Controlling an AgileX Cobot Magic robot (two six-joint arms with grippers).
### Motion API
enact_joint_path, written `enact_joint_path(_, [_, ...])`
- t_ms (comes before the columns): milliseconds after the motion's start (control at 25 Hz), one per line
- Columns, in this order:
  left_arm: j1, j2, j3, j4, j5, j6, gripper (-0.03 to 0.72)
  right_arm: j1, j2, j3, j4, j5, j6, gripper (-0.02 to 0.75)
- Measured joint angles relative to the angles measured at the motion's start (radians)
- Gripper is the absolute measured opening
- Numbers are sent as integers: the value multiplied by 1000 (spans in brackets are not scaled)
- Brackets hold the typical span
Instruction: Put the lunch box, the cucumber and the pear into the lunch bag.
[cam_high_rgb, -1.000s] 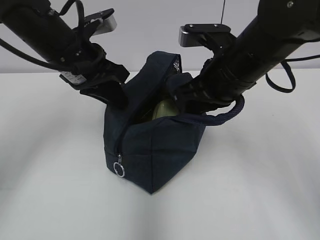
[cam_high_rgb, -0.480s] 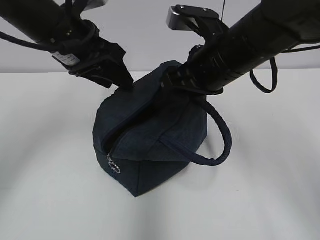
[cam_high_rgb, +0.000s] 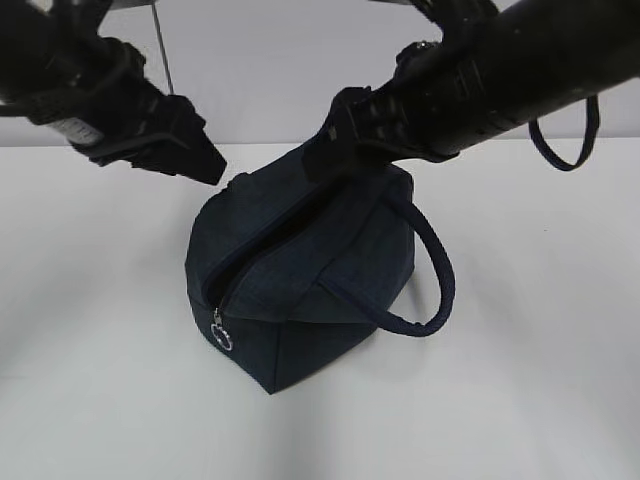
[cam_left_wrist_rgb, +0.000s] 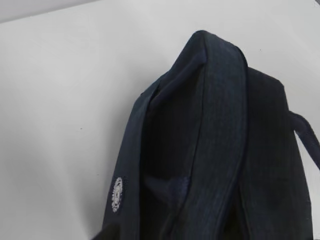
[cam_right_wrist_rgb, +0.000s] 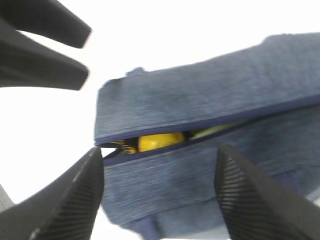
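Packing looks like it is nearly done. The boxy dark navy fabric lunch bag (cam_high_rgb: 300, 285) sits on the plain white table (cam_high_rgb: 90, 400), with its looped strap handle (cam_high_rgb: 432, 290) hanging off the right side. Its mouth is pulled almost shut, leaving only a thin slit along the top.

Through that slit, in the right wrist view, you can see the lumpy yellow pear (cam_right_wrist_rgb: 161, 141) inside the bag. Next to it is a pale strip (cam_right_wrist_rgb: 216, 131) that may be the lid of the lunch box, but I cannot be sure. The dark green cucumber cannot be seen anywhere. None of the 3 things lies on the table, so I think all of them are in the bag.

The right gripper (cam_right_wrist_rgb: 160, 192) has its 2 black fingers spread wide, both above the bag, and it holds nothing. The left gripper (cam_high_rgb: 205, 165) hangs just above the back left corner of the bag. Its tip is a dark wedge in the outside view, and the left wrist view shows only the bag, so I cannot tell from these how far apart its fingers are. It does not seem to hold anything.

The metal ring pull (cam_high_rgb: 221, 340) of the zipper hangs low at the front of the bag.

Next, I think the left arm needs to move away and the right gripper to go down to the zipper pull to close the bag, without catching the strap or tipping the bag.
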Motion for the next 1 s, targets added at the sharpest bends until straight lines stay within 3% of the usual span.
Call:
enact_joint_path(240, [-3, -220, 283, -56, -219, 120, 347, 202, -195, 288, 315, -247, -322, 517])
enact_joint_path(360, [-3, -311, 402, -70, -314, 145, 345, 348, -258, 442, 480, -484, -507, 516])
enact_joint_path(520, [-3, -364, 464, -74, -352, 149, 340, 510, -240, 553, 546, -729, -552, 491])
enact_joint_path(640, [-3, -365, 464, -79, -352, 149, 339, 589, -168, 570, 470, -843, -433, 449])
enact_joint_path(720, [-3, -365, 464, -81, -342, 149, 333, 629, -89, 570, 328, -919, -264, 422])
enact_joint_path(880, [-3, -365, 464, -82, -307, 149, 328, 643, 65, 570, 89, -1072, 90, 389])
enact_joint_path(1000, [-3, -365, 464, -82, -273, 149, 326, 643, 174, 570, -20, -1184, 248, 379])
